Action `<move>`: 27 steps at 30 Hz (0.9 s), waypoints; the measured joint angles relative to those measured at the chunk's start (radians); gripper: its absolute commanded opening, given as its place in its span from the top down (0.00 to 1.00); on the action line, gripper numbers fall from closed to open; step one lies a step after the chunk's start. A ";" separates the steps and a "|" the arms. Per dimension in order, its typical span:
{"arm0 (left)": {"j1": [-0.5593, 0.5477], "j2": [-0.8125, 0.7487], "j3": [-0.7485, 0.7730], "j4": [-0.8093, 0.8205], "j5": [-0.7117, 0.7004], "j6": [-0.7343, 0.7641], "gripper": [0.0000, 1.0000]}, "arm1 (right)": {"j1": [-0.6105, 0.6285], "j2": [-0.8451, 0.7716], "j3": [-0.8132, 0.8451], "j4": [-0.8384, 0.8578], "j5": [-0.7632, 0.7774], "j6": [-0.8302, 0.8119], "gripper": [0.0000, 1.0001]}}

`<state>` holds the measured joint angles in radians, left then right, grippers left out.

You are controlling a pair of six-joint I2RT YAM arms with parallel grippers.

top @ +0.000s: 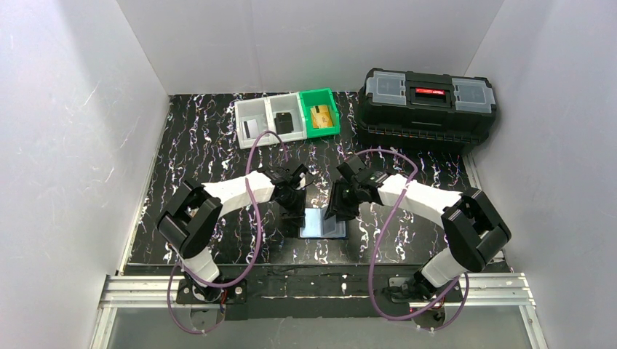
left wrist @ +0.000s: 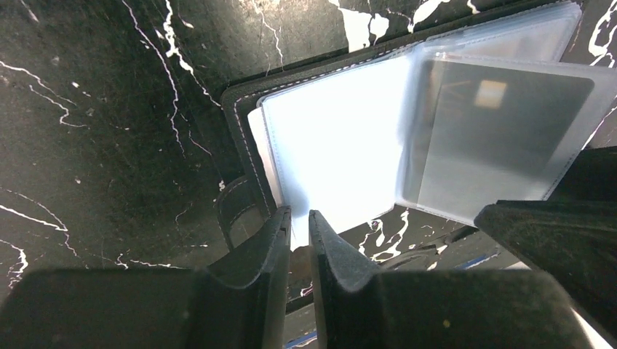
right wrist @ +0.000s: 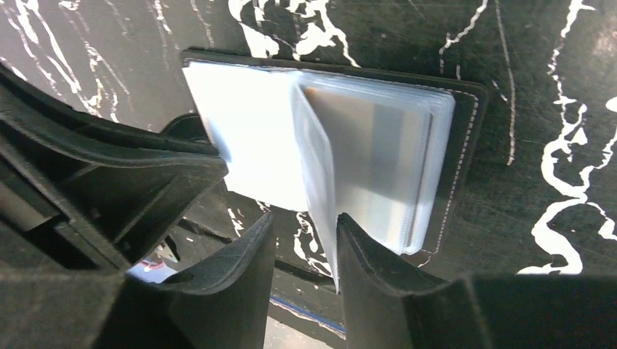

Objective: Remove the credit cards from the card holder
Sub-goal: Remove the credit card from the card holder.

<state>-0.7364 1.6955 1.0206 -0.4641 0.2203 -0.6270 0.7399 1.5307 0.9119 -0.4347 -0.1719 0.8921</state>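
Right gripper (right wrist: 305,222) over the open card holder (right wrist: 466,145), jaws apart.
Holder lies flat on the black marbled table (right wrist: 553,87), just ahead of the fingertips. One clear sleeve (right wrist: 314,167) stands up from the stack; its near edge drops into the jaw gap, hard by one finger (right wrist: 367,251), contact unclear. A silver-grey card (right wrist: 378,160) sits pocketed right of the sleeve.

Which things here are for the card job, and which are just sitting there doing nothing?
For the job:
- card holder, lying open
- silver card in its clear pocket
- gold card in the bins
- left gripper and right gripper

Just sitting there:
- black toolbox
- purple cables
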 measured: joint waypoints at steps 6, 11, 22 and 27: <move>0.009 -0.042 0.000 -0.039 -0.011 0.007 0.84 | 0.019 0.030 0.068 -0.005 -0.016 0.002 0.53; 0.042 -0.215 0.001 -0.124 -0.077 0.017 0.83 | 0.068 0.145 0.189 -0.011 -0.044 0.002 0.50; 0.061 -0.340 0.024 -0.219 -0.117 0.043 0.82 | 0.081 0.227 0.264 -0.005 -0.068 -0.001 0.40; 0.060 -0.250 0.032 -0.176 -0.068 0.044 0.83 | 0.043 0.123 0.156 0.026 -0.071 0.002 0.41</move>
<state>-0.6762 1.4456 1.0523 -0.6403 0.1524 -0.5827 0.7830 1.6535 1.0683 -0.4084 -0.2424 0.8936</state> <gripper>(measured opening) 0.175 0.597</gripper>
